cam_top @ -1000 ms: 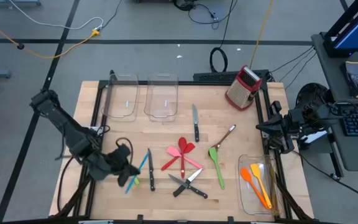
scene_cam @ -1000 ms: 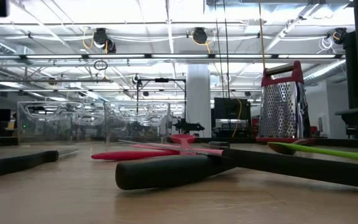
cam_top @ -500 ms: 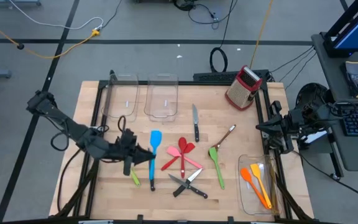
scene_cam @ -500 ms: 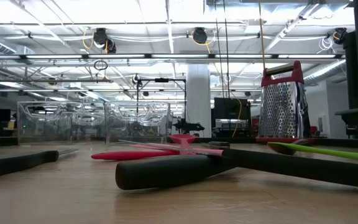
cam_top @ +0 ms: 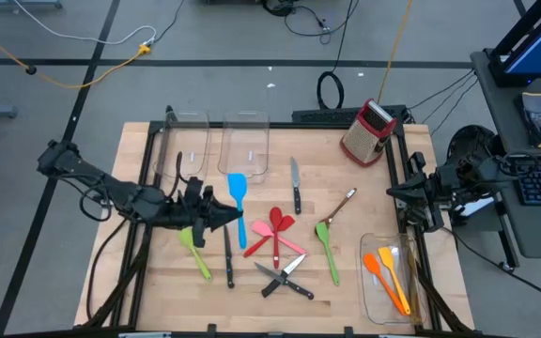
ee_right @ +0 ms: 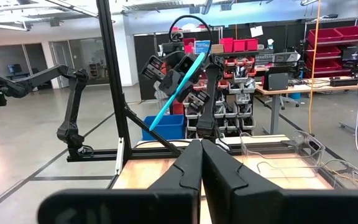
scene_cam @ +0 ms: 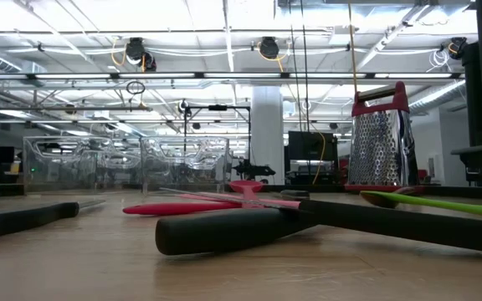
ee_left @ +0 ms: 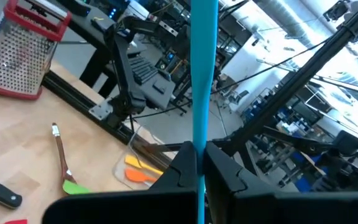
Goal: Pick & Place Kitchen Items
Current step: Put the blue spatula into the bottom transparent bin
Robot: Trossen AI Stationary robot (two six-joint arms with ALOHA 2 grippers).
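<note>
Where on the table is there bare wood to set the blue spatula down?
Bare wood lies between the red box grater and the lone black-handled knife, and along the near edge below the crossed knives. The middle is crowded around the red and pink spatulas.

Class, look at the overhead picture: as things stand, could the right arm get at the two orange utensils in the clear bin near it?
Probably yes. The right gripper waits shut at the table's right edge, and the orange utensils lie uncovered in the open-topped clear bin on that same side. Nothing stands between them; it would first have to open.
</note>
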